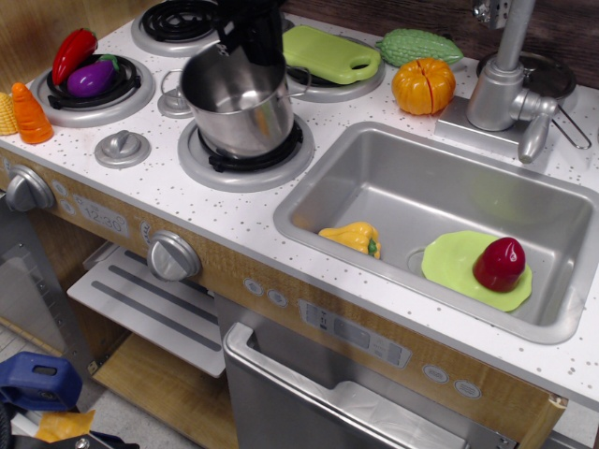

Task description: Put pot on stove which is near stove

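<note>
The shiny steel pot (pixel 240 108) with two wire loop handles stands over the front burner of the stove (pixel 198 159), a black spiral coil in a silver-grey dish, covering most of the coil. My black gripper (pixel 251 39) comes down from the top edge and is shut on the pot's far rim. I cannot tell whether the pot's base rests on the coil or hangs just above it.
An eggplant and red pepper sit on the left burner (pixel 89 79). A green cutting board (pixel 328 54) covers the back right burner. An orange pumpkin (pixel 423 86), a carrot (pixel 30 114), a silver knob disc (pixel 122 148) and the sink (pixel 440 215) are around.
</note>
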Action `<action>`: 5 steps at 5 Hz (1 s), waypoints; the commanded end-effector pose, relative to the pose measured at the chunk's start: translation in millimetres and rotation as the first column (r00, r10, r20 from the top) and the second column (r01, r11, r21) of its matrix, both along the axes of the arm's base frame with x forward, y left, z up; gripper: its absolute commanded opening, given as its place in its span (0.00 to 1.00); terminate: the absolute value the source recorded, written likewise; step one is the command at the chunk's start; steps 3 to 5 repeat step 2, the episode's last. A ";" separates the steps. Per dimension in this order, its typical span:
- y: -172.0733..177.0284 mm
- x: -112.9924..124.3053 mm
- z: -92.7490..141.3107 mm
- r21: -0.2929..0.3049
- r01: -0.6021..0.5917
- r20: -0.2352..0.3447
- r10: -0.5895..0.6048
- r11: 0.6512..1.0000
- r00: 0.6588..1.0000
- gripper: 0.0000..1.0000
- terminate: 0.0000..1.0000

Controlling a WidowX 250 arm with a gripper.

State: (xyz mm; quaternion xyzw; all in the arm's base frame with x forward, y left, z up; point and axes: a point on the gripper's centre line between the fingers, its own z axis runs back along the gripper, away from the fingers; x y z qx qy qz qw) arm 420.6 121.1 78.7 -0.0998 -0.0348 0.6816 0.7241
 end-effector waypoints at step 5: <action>4.2 0.9 19.8 0.004 0.009 0.064 -0.009 1.000 0.998 1.00 1.00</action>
